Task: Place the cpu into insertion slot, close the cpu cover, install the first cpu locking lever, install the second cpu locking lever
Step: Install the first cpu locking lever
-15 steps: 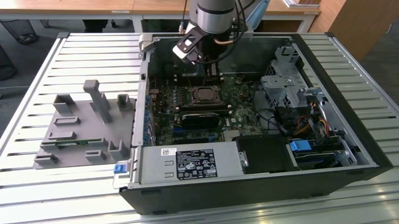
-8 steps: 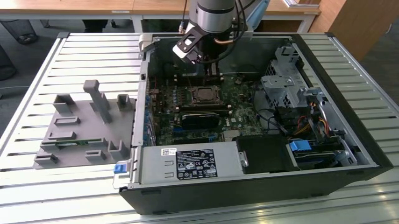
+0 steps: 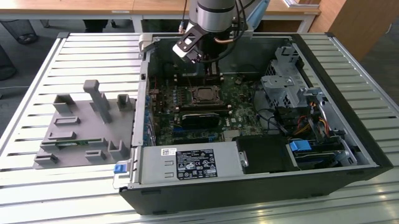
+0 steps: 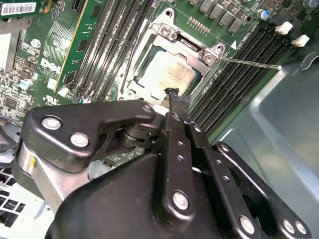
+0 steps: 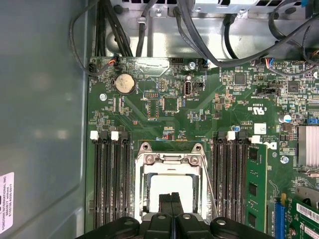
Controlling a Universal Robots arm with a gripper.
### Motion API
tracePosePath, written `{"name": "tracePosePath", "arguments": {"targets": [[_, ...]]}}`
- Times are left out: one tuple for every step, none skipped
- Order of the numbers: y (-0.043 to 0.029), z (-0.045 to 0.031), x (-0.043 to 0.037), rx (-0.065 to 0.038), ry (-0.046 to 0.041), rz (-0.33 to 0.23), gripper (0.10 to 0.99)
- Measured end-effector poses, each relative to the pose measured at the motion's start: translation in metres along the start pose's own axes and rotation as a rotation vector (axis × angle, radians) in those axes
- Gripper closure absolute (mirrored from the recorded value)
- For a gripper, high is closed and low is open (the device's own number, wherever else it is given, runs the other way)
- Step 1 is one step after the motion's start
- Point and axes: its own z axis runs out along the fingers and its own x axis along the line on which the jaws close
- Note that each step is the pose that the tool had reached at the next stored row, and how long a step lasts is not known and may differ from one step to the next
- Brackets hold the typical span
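The cpu (image 4: 169,74) (image 5: 169,183), a dull silver square, lies in the insertion slot (image 3: 206,94) on the green board. The cpu cover (image 4: 164,31) (image 5: 167,160), a silvery metal frame, lies down around it. A thin locking lever (image 4: 249,62) (image 5: 210,186) sticks out at an angle from the socket's side, unlatched. My gripper (image 3: 213,74) (image 4: 174,95) (image 5: 171,200) hangs just above the socket's edge. Its two black fingers are pressed together, shut, with nothing between them.
Long black memory slots (image 5: 109,179) (image 5: 229,174) flank the socket, and a green card (image 5: 254,189) stands beside them. The case wall (image 5: 40,124) is close by. A black block (image 3: 201,119), drive cage (image 3: 287,88) and power supply (image 3: 187,163) sit inside. A grey fixture (image 3: 87,121) stands outside the case.
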Motion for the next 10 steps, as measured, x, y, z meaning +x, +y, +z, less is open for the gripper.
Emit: {"name": "tracePosePath", "arguments": {"targets": [[0.0000, -0.0002, 0.0000, 0.000, 0.0000, 0.000, 0.980], [0.0000, -0.0005, 0.0000, 0.000, -0.0001, 0.000, 0.980], [0.0000, -0.0006, 0.0000, 0.000, -0.0001, 0.000, 0.980], [0.0000, -0.0009, 0.0000, 0.000, -0.0002, 0.000, 0.980], [0.0000, -0.0010, 0.0000, 0.000, -0.0001, 0.000, 0.980], [0.0000, -0.0012, 0.0000, 0.000, -0.0001, 0.000, 0.980], [0.0000, -0.0014, 0.0000, 0.000, -0.0001, 0.000, 0.980], [0.0000, -0.0015, 0.0000, 0.000, -0.0002, 0.000, 0.980], [0.0000, -0.0017, 0.0000, 0.000, -0.0002, 0.000, 0.980], [0.0000, -0.0019, 0.0000, 0.000, -0.0001, 0.000, 0.980]]}}
